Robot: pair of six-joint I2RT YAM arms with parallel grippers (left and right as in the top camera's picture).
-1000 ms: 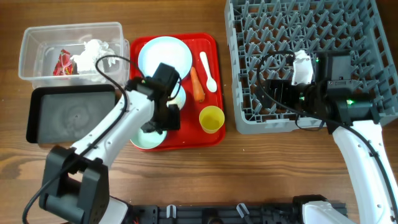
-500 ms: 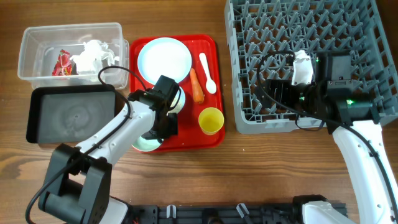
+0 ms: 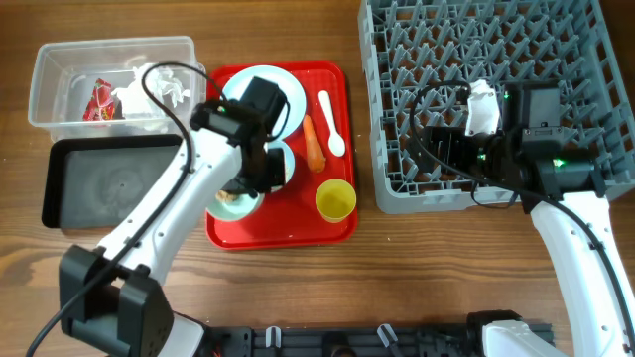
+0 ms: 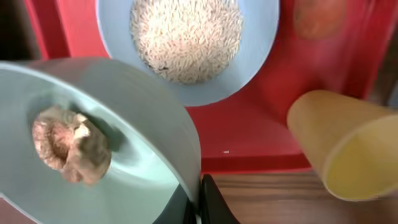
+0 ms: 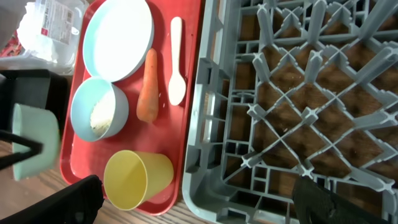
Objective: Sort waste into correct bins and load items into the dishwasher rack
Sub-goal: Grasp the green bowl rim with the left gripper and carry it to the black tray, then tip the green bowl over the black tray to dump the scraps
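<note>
My left gripper (image 4: pixel 196 206) is shut on the rim of a pale blue-green bowl (image 4: pixel 134 134) that holds a small brown food lump (image 4: pixel 67 146). From overhead, the left gripper (image 3: pixel 260 180) carries this bowl (image 3: pixel 235 202) above the front left of the red tray (image 3: pixel 298 228). A second bowl (image 5: pixel 99 109) on the tray holds white rice (image 4: pixel 185 34). The plate (image 3: pixel 263 89), white spoon (image 3: pixel 332 119), orange carrot (image 3: pixel 315 142) and yellow cup (image 3: pixel 335 199) also lie on the tray. My right gripper (image 5: pixel 196 190) is open and empty over the front left corner of the grey dishwasher rack (image 3: pixel 496 89).
The clear bin (image 3: pixel 60 74) at the back left holds a red wrapper (image 3: pixel 101 99) and white tissue (image 3: pixel 149 84). The black bin (image 3: pixel 114 183) sits in front of it, left of the tray. The yellow cup (image 5: pixel 137 177) stands upright near the rack's edge.
My left gripper has shut on the bowl's rim and lifted the bowl with the brown lump, moving slightly back over the tray. The right arm has not moved.
</note>
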